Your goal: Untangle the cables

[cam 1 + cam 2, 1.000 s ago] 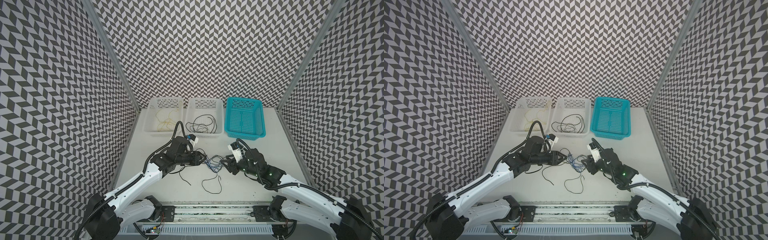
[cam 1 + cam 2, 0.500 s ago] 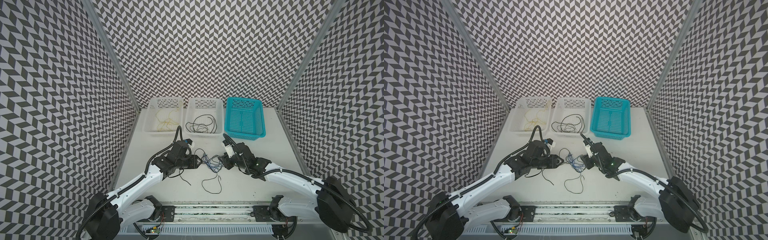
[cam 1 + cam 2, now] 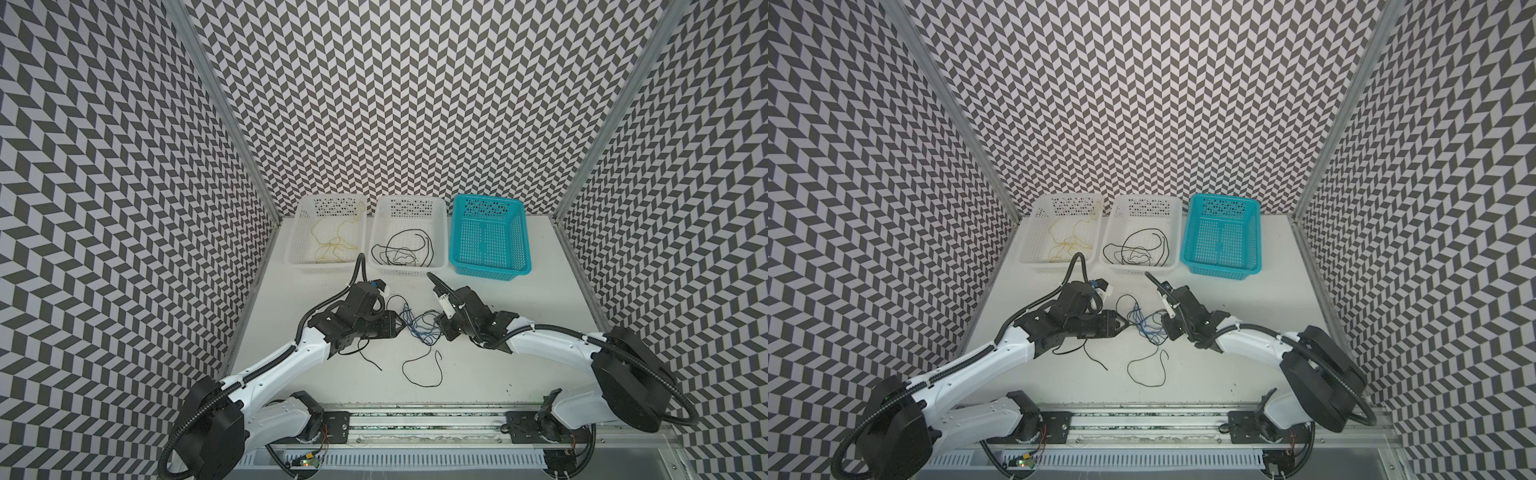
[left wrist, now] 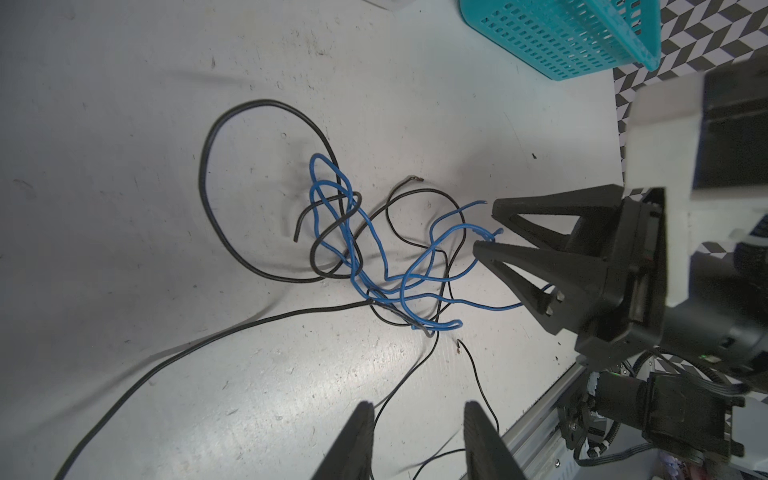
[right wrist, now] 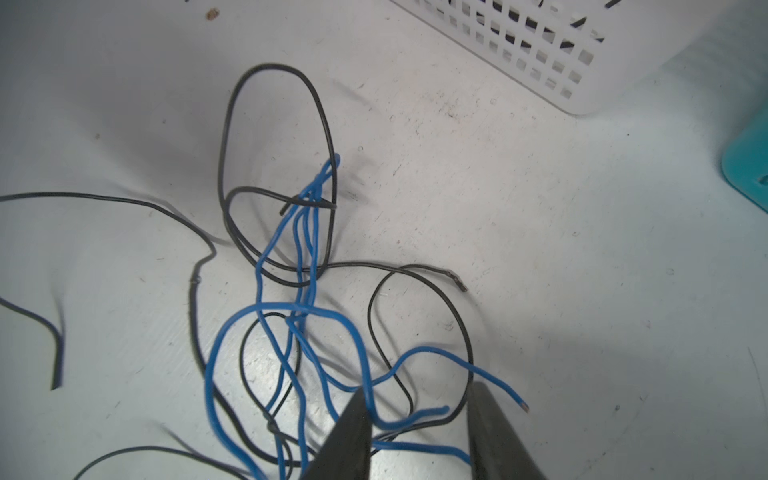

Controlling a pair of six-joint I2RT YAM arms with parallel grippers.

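Top views, both: one blue-and-black cable tangle [image 3: 420, 329] lies at the middle of the table [image 3: 519, 365]. Three baskets line its back edge: yellow-wire basket [image 3: 294, 239], black-wire basket [image 3: 443, 232], teal basket [image 3: 524, 243].

Left wrist: left gripper [image 4: 419, 405], jaws apart, empty.

Right wrist: right gripper [image 5: 419, 390], jaws apart astride blue strands. Pulling could cinch the knot.

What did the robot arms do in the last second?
The right pincer slid toward the left pincer, into the tangle of thin blue and black wires. Blue strands now lie between its jaws, which are apart. The left pincer shifted slightly toward the front of the table; the white plastic baskets and the teal plastic basket stayed put.
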